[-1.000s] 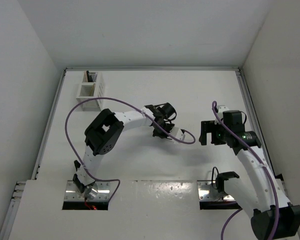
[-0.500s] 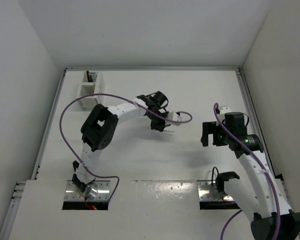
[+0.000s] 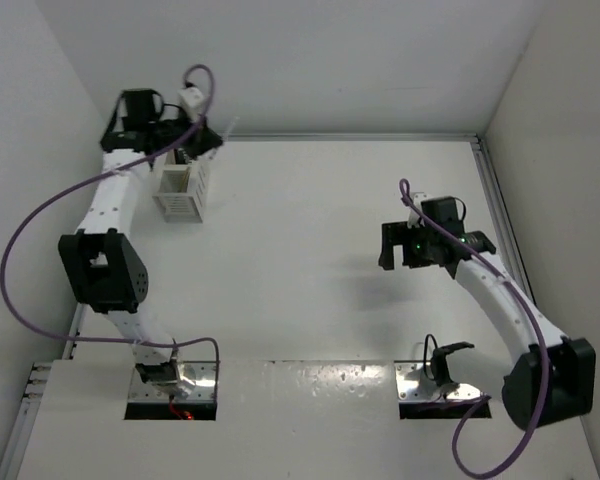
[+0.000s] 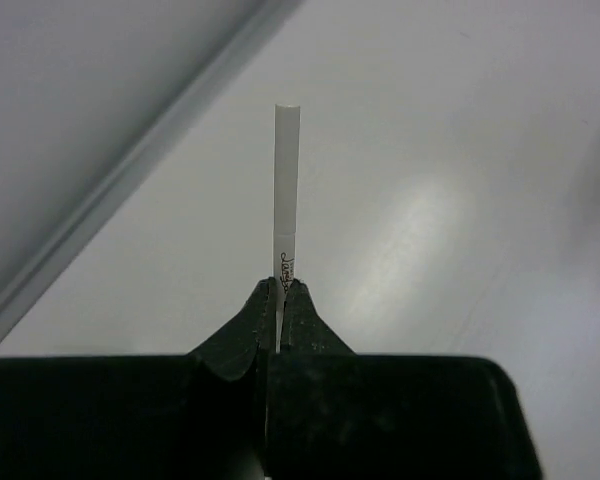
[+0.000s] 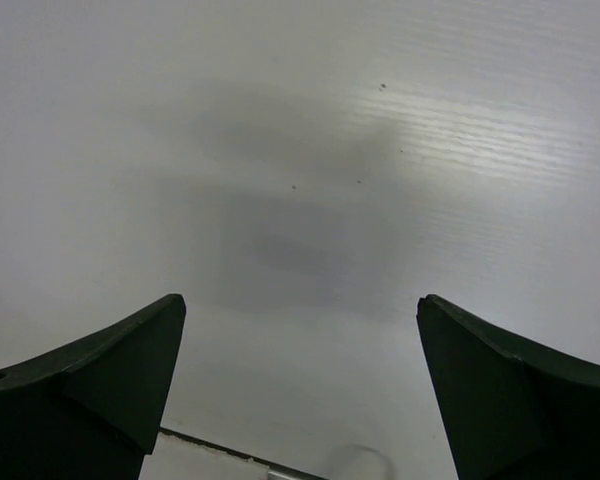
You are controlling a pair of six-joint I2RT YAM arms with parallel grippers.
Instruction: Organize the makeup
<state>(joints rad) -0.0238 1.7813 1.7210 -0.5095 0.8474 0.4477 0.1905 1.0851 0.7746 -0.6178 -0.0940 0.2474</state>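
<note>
A thin white makeup stick (image 4: 286, 180), with small dark lettering near its gripped end, is pointing straight out from the left gripper (image 4: 281, 298). The gripper's 2 fingers are pressing together on the stick's lower end, so it is hanging in the air rather than lying down. Its free end is pointing toward the seam where the table (image 3: 310, 200) is meeting the back wall. In the top view this gripper is hovering at the far left corner, just beyond the white slotted rack (image 3: 178, 190), which is standing near the table's far left edge. What is sitting in the rack's compartments is too small to tell. The right gripper (image 5: 300, 305) is hovering over the right half of the table, well apart from the rack. Its 2 fingers are spreading wide, with only bare table showing between them.
</note>
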